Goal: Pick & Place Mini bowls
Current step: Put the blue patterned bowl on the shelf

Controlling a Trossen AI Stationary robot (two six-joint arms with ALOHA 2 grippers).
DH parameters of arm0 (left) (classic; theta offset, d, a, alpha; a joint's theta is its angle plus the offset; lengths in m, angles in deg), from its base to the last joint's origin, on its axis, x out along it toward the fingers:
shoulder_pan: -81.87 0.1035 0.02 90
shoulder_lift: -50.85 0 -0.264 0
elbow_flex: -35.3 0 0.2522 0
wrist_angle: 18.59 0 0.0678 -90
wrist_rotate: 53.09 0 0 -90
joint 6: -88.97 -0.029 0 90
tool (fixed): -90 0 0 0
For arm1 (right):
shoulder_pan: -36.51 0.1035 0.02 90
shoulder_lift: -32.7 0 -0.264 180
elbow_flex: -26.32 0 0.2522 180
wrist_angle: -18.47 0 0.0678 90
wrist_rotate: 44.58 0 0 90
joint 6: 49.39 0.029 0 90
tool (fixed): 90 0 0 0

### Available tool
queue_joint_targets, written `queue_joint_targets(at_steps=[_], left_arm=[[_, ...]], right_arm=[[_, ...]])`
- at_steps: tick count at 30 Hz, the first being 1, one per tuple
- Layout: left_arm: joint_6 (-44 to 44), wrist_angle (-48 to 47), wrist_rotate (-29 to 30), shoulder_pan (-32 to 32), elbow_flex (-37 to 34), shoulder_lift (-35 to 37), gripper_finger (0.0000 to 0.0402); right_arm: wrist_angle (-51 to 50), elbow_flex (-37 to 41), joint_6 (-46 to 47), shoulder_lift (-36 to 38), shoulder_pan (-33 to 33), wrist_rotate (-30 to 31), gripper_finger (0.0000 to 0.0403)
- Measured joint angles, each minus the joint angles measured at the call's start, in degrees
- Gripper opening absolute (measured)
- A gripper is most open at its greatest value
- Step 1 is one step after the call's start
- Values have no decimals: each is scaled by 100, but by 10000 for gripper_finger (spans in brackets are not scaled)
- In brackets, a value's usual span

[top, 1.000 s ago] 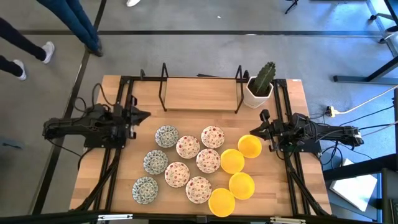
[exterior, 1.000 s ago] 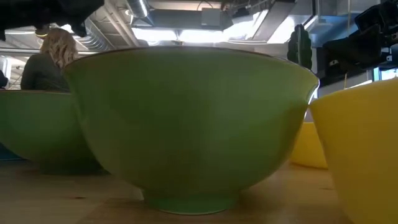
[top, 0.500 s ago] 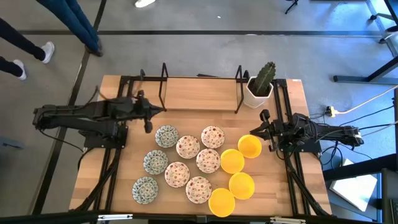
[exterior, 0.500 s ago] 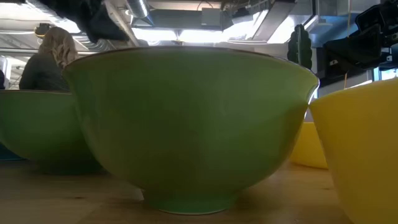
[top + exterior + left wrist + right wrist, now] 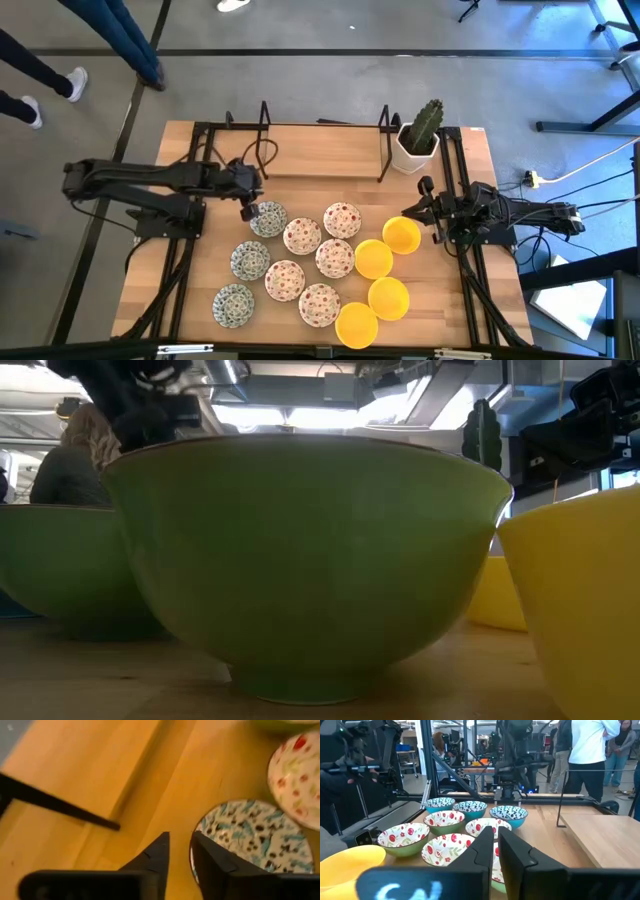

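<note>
Left gripper: the left gripper (image 5: 247, 209) hangs at the far-left edge of the group of bowls, just over the rim of a green-blue patterned bowl (image 5: 268, 218). In the left wrist view its two dark fingers (image 5: 156, 855) stand slightly apart with a narrow gap, one of them overlapping that bowl's (image 5: 252, 838) rim; nothing is gripped between them.
Right gripper: the right gripper (image 5: 407, 209) waits at the right side of the table (image 5: 320, 150), beside a yellow bowl (image 5: 401, 235); its fingers (image 5: 480, 845) are pressed nearly together, holding nothing.
Bowl under the tool: small, round, shallow; white inside with green-blue strokes and dark flecks.
Mini bowls, layout: twelve in a cluster on the front half of the wooden table.
Green-blue group: three on the left.
Red-speckled group: five in the middle, white inside with red-pink dots, e.g. (image 5: 302, 236) and (image 5: 342, 220); green outside in the right wrist view (image 5: 402, 839).
Yellow group: four plain yellow on the right, e.g. (image 5: 356, 325).
Low view: green outer wall of one bowl (image 5: 300, 560) fills the frame, a yellow one (image 5: 580, 600) to its right.
Other: white hexagonal pot with cactus (image 5: 420, 135) at the far right corner of the table.
</note>
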Motion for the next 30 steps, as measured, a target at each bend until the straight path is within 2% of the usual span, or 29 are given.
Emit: queue_joint_targets(at_steps=[5,10,19,30], left_arm=[[-7,-142,-177,249,0,-392,139],[-195,-149,-442,490,0,-740,170],[-437,-83,-478,729,0,-1205,173],[-529,-64,-781,856,0,-1258,172]], right_arm=[[-6,0,-11,0,0,0,29],[-12,0,-12,0,0,1,29],[-13,0,-15,0,0,2,29],[-13,0,-17,0,0,4,29]])
